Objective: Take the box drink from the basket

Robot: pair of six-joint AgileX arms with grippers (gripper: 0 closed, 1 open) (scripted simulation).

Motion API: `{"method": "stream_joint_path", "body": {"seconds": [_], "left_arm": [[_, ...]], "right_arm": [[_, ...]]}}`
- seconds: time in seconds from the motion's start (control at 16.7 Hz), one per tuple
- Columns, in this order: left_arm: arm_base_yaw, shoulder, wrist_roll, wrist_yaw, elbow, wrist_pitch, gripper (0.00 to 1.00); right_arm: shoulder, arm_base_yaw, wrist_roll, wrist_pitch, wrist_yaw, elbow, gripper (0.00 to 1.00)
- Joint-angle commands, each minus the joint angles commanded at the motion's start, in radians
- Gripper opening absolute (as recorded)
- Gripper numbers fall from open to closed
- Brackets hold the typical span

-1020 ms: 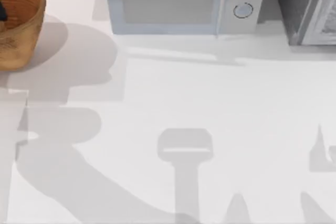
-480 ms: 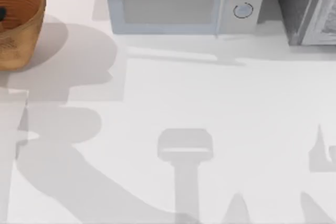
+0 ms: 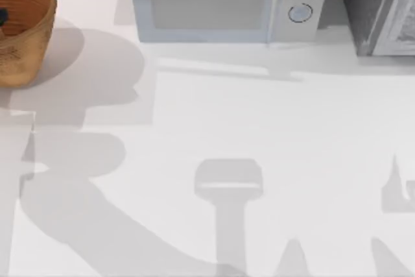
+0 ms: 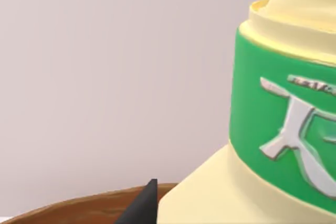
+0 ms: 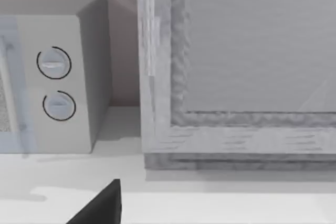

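Our left gripper's dark fingertip (image 4: pixel 143 205) sits beside the box drink (image 4: pixel 262 129), above the basket (image 3: pixel 23 27) at the table's 10 o'clock. We cannot tell its grip. The right gripper's state is likewise unclear.

A grey-white box-shaped microwave (image 3: pixel 220 3) with two round dials stands at the white bench's (image 3: pixel 259 134) back edge; a grey framed cabinet (image 3: pixel 379 8) stands just beside it, to the right.

Box drink (image 4: pixel 273 129) close up, dark fingertip (image 4: pixel 143 205) beside it above basket (image 4: pixel 89 209) rim
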Motion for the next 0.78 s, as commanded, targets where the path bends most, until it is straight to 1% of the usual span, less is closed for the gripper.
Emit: {"method": "stream_joint_path", "body": {"seconds": [0.18,0.36,0.78], "left_arm": [[0.007,-0.022,0.003,0.001,0.000,-0.004,0.00],[0.007,-0.043,-0.001,-0.001,0.013,-0.061,0.00],[0.005,-0.204,0.003,-0.003,0.139,-0.337,0.00]], "right_arm": [[0.000,0.000,0.000,0.000,0.000,0.000,1.00],[0.000,0.000,0.000,0.000,0.000,0.000,1.00],[0.000,0.000,0.000,0.000,0.000,0.000,1.00]]}}
